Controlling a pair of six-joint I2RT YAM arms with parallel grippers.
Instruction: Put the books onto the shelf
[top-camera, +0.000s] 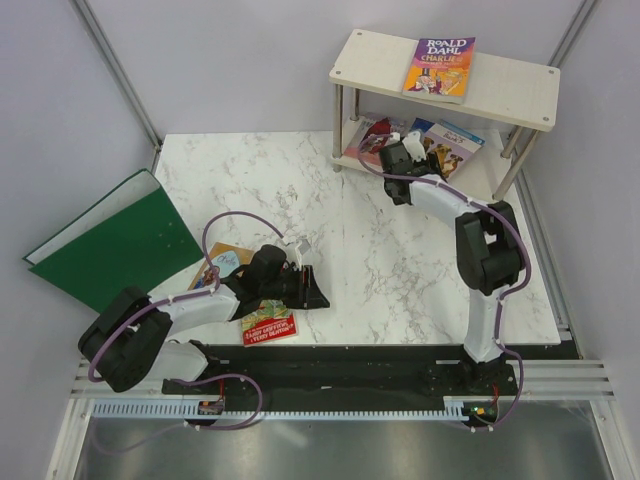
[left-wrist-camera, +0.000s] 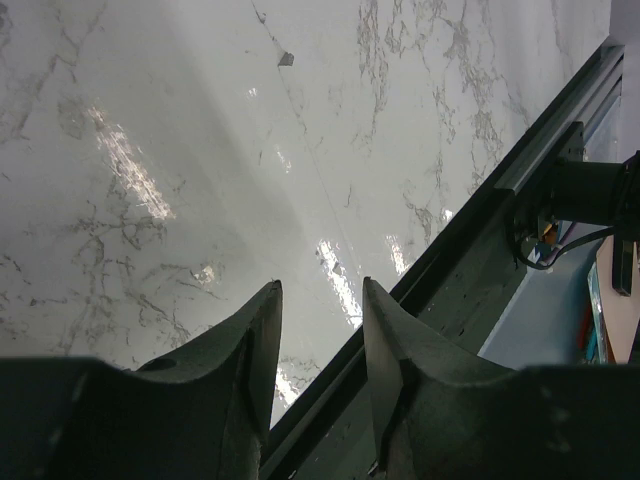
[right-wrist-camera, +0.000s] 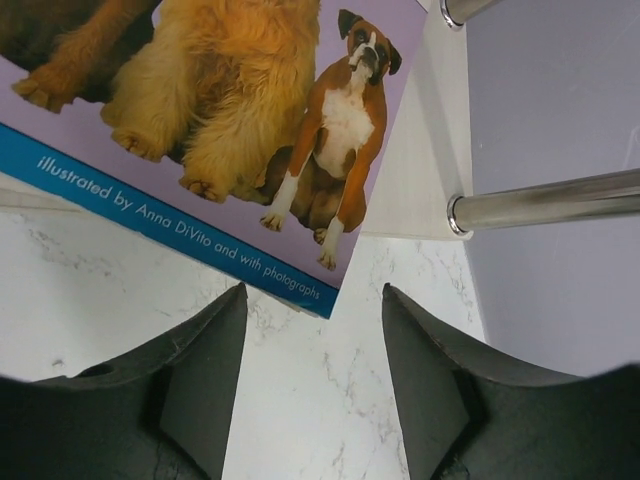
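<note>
The shelf (top-camera: 510, 88) stands at the back right. A purple-yellow Roald Dahl book (top-camera: 440, 66) lies on its top board. On the lower board lie a red-cover book (top-camera: 370, 133) and a dogs-cover book (top-camera: 452, 143). My right gripper (top-camera: 398, 150) hovers at that board's front edge. In the right wrist view the right gripper (right-wrist-camera: 312, 300) is open and empty, and the dogs-cover book (right-wrist-camera: 230, 130) overhangs the lower board (right-wrist-camera: 415, 170) just ahead of its fingertips. My left gripper (top-camera: 305, 285) is open and empty near the front edge. A tan book (top-camera: 222, 264) and a red-green book (top-camera: 268, 325) lie by the left arm.
A large green folder (top-camera: 115, 240) lies half off the table's left edge. Silver shelf legs (right-wrist-camera: 545, 200) stand right of the right gripper. In the left wrist view the left gripper (left-wrist-camera: 322, 290) points across the marble top with the black base rail (left-wrist-camera: 470, 260) to the right.
</note>
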